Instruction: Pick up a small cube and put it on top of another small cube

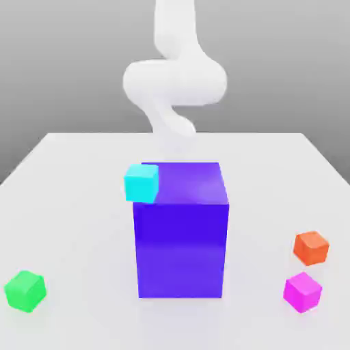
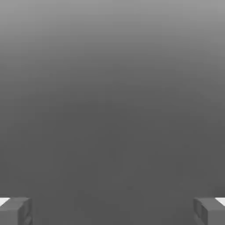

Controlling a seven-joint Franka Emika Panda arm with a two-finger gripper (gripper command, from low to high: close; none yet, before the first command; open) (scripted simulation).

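The small cube [image 1: 302, 291], plain magenta-pink, rests on the white table [image 1: 75, 225] near the front, at the exterior view's right. A small orange-red cube [image 1: 311, 247] lies just behind it, a short gap apart. My white arm [image 1: 174, 78] rises behind the big blue-purple block [image 1: 181, 239], far from both cubes. In the hand view my gripper [image 2: 112, 212] is open: its two grey fingertips [image 2: 16, 211] stand far apart with nothing between them, against a plain grey background.
The tall blue-purple block stands mid-table, between the arm and the front edge. A cyan cube [image 1: 142, 182] shows at the block's upper left corner. A green cube [image 1: 26, 290] lies at the front, on the exterior view's left.
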